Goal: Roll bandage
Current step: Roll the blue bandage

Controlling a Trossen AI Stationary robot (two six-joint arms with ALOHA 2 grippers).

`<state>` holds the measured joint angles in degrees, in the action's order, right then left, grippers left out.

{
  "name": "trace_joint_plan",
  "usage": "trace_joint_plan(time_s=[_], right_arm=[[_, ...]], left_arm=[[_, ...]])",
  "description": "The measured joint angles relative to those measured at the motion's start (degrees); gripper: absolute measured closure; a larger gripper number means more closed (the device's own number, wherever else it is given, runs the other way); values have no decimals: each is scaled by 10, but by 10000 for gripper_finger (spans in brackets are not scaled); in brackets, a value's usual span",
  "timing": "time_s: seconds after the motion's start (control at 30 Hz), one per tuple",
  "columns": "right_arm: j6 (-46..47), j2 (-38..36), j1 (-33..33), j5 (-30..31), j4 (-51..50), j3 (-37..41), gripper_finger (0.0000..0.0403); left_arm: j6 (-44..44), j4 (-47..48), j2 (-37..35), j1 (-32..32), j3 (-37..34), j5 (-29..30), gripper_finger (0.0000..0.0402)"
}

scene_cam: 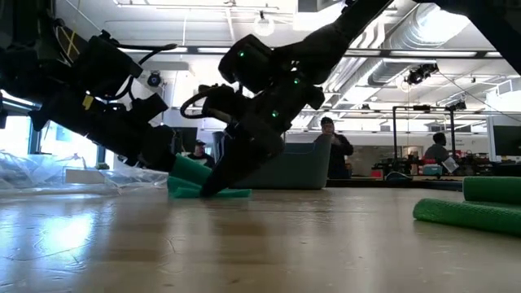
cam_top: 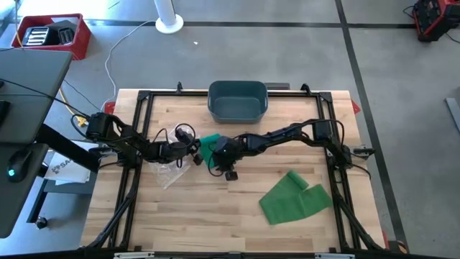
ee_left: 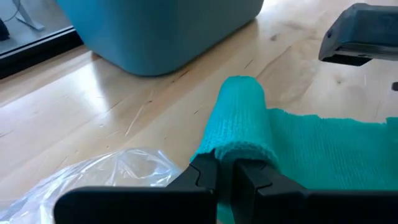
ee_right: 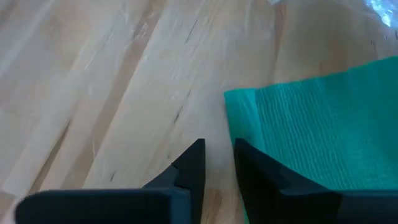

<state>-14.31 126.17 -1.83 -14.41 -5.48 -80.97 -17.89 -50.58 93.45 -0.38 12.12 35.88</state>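
While both arms meet at mid-table: the work sits between them
Nearest, spare bandage: loose green bandage (cam_top: pixel 295 197) lies toward the front right, well apart from both grippers
Bandage in hand: teal bandage (ee_left: pixel 239 118) at table centre, rolled end by the left arm, flat tail running toward the right arm
Left gripper (ee_left: pixel 225 177): fingers pressed together, pinching the rolled end
Right gripper (ee_right: pixel 217 163): fingers a little apart, tips at the flat strip's edge; whether they grip it I cannot tell
Key relation: roll axis lies across the strip, so rolling heads toward the right gripper
Beside left arm: clear plastic wrapper (cam_top: pixel 171 173)
Farthest: blue-grey bin (cam_top: pixel 238 100) at the back edge
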Motion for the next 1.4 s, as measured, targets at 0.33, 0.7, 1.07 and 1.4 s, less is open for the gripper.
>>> trace_joint_plan(time_s=[0.33, 0.7, 1.07, 1.4], right_arm=[[-24, -13, 16, -23, -12, 0, 395], [44, -13, -26, 63, 73, 0, 349], [17, 0, -26, 18, 37, 3, 385], [-18, -5, -1, 19, -24, 1, 402]], left_arm=[[4, 2, 0, 0, -2, 11, 392], [5, 2, 0, -17, -2, 9, 392], [5, 8, 0, -23, -1, 30, 392], [0, 27, 0, -23, -1, 53, 392]])
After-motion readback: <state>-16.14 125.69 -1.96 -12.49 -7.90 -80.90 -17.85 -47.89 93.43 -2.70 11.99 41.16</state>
